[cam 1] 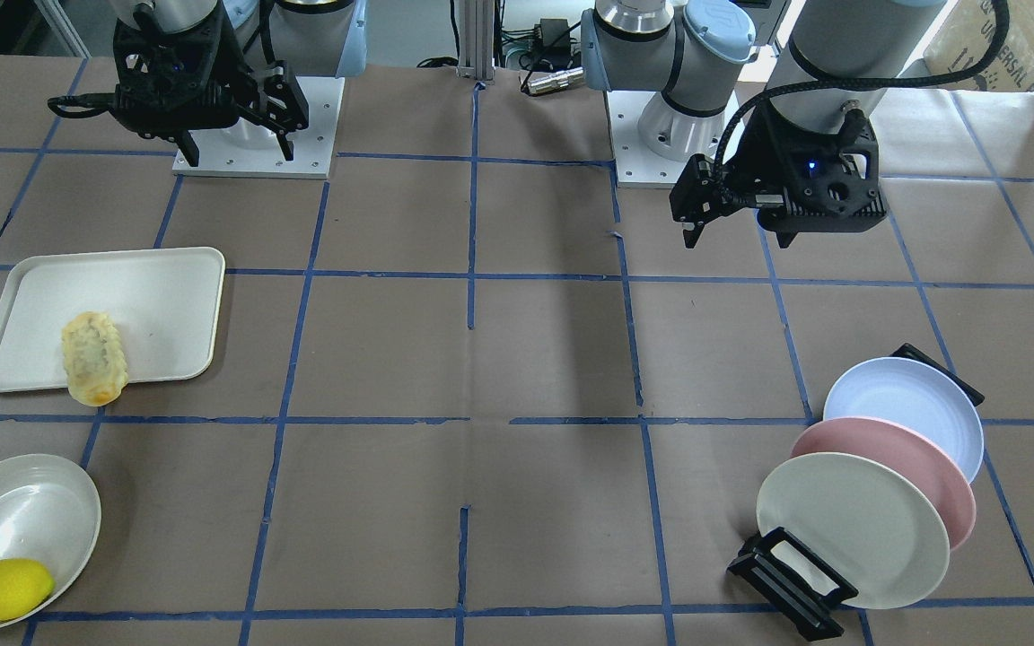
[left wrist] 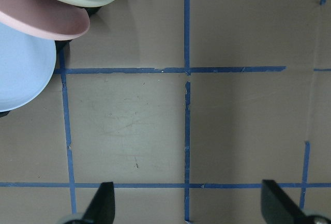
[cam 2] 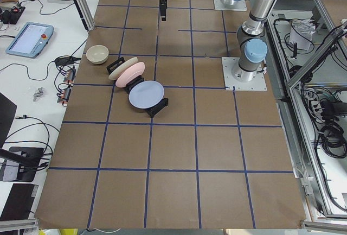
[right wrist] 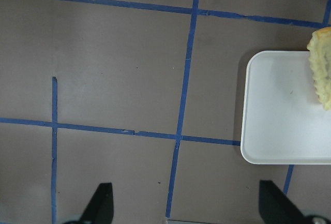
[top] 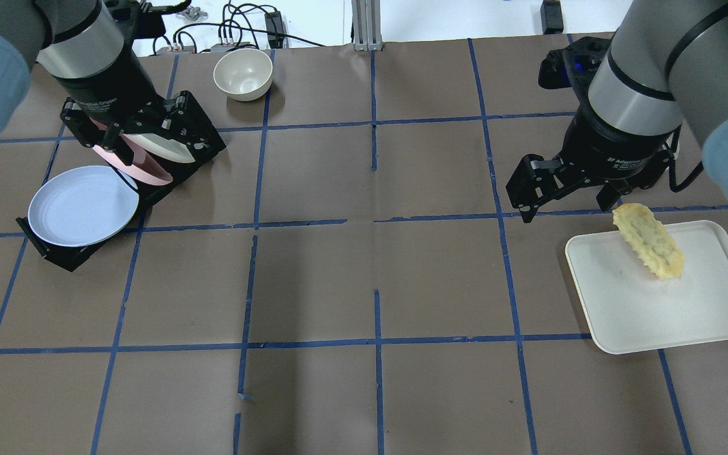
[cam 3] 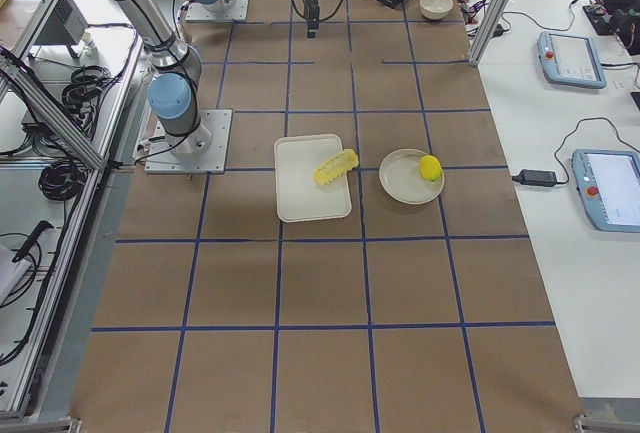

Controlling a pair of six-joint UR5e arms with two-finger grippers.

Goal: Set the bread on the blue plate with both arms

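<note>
The bread (cam 1: 95, 357) lies on a white tray (cam 1: 158, 296), its golden-brown end over the tray's front edge; it also shows in the overhead view (top: 648, 240). The blue plate (cam 1: 907, 408) stands tilted in a black rack (cam 1: 791, 583), behind a pink plate (cam 1: 894, 467) and a cream plate (cam 1: 849, 529). My left gripper (cam 1: 737, 229) is open and empty, high above the table on the robot's side of the rack. My right gripper (cam 1: 234, 139) is open and empty, high up near its base, apart from the tray. The right wrist view shows the tray's corner (right wrist: 289, 110).
A white bowl (cam 1: 19, 520) holding a yellow lemon (cam 1: 4, 588) sits in front of the tray. A small cream bowl (top: 242, 72) stands at the front edge, in front of the rack. Blue tape lines grid the brown table.
</note>
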